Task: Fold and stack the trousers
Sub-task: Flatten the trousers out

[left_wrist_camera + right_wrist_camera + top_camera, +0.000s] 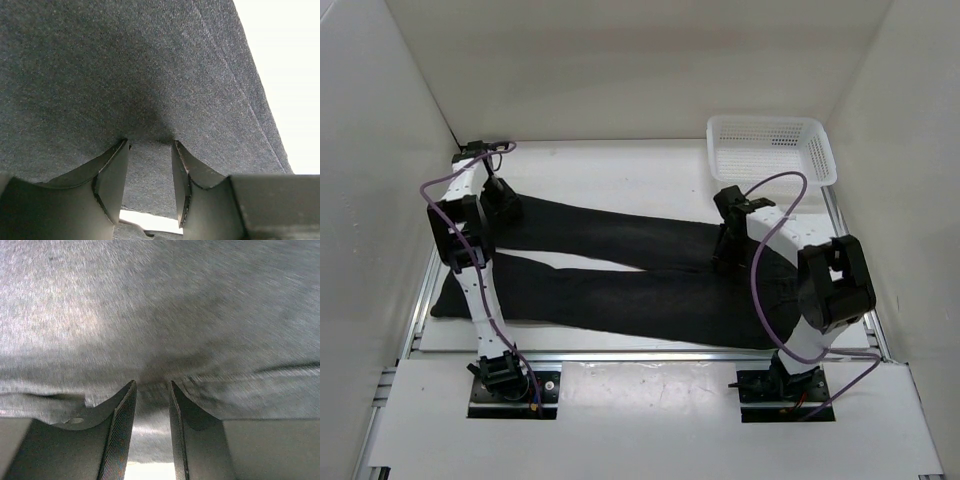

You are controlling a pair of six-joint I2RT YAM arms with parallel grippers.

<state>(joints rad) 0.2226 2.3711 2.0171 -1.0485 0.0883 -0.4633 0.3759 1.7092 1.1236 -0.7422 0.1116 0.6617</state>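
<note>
On the white table [620, 170], black soft cloth long trousers [620, 290] lie flat, long axis left-right, waist to the right, leg ends to the left. Left gripper [503, 205] is over the far leg's end, jaws part open, holding nothing. Right gripper [725, 252] is part open over the cloth near the crotch, holding nothing. White plastic mesh basket [770, 122] sits at the far right, nothing in it.

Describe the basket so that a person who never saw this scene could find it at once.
Look at the white table, then at its far right corner. There stands the basket. It is the only white mesh thing; the trousers near it are black and flat.
</note>
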